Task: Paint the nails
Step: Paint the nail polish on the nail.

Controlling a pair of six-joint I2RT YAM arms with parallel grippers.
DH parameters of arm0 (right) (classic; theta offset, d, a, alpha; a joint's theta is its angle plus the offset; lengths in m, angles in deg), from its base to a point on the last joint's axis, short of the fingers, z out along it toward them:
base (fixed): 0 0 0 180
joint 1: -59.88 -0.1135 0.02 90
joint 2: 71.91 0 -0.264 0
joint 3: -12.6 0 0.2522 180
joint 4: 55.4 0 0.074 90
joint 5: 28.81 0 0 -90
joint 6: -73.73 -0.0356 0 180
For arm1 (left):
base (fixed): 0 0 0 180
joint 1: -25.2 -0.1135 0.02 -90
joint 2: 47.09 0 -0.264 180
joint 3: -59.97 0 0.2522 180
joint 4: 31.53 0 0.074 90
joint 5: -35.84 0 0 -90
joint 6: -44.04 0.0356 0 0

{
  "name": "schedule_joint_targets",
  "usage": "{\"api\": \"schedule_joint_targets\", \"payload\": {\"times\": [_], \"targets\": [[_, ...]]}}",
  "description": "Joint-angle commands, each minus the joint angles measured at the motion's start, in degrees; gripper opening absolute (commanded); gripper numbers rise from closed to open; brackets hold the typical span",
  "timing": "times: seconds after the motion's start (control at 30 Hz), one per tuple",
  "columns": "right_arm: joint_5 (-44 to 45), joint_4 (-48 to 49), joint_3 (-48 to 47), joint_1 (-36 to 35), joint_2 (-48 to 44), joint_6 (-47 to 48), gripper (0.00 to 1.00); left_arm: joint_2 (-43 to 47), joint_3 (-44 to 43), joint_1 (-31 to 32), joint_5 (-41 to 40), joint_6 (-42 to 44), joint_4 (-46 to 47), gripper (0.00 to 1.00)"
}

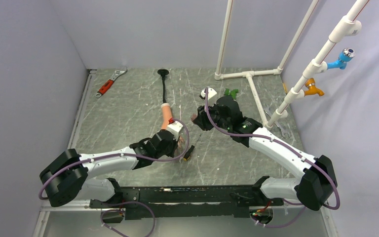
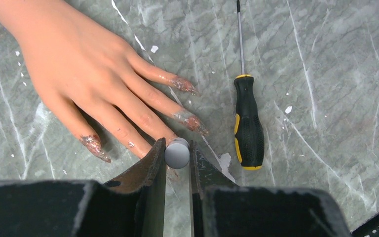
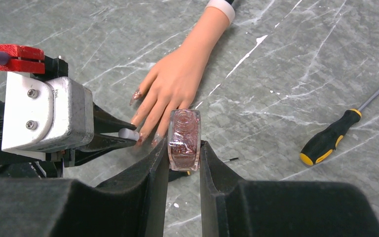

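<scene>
A grey-green marbled worktop (image 1: 128, 98) sits inside plain white walls. A peach hand (image 2: 79, 64) lies palm down on it, its black stalk running toward the far wall and its fingers pointing at the arm bases. The nails (image 2: 193, 122) are long and glossy, flecked with pinkish glitter. Three show clearly from the left wrist, and another is hidden behind the claw there.

The left claw (image 2: 176, 145) is nearly closed, pinching a small round grey cap (image 2: 177, 154) right at the hand's fingertips. What hangs below the cap cannot be seen.

The right claw (image 3: 184, 145) is clamped on a clear bottle (image 3: 184, 133) of reddish glitter polish, held near the fingertips.

A black and yellow screwdriver (image 2: 248, 128) lies just beside the fingers. A red wrench (image 1: 109, 83) lies well apart, beyond the wrist, and white pipes (image 1: 249, 74) stand on the hand's other side.
</scene>
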State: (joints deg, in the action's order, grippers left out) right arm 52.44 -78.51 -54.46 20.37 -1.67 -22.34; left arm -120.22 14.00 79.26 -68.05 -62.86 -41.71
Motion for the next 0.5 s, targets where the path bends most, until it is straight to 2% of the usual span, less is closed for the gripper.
{"api": "schedule_joint_targets", "payload": {"times": [0.0,0.47], "targets": [[-0.8,3.4,-0.8,0.3,-0.8,-0.3,0.0,1.8,-2.3,-0.4,-2.1,1.6,-0.1,0.0],[-0.9,3.2,-0.9,0.2,-0.5,-0.3,0.0,1.9,-0.6,-0.4,-0.7,0.4,1.1,0.0]]}}
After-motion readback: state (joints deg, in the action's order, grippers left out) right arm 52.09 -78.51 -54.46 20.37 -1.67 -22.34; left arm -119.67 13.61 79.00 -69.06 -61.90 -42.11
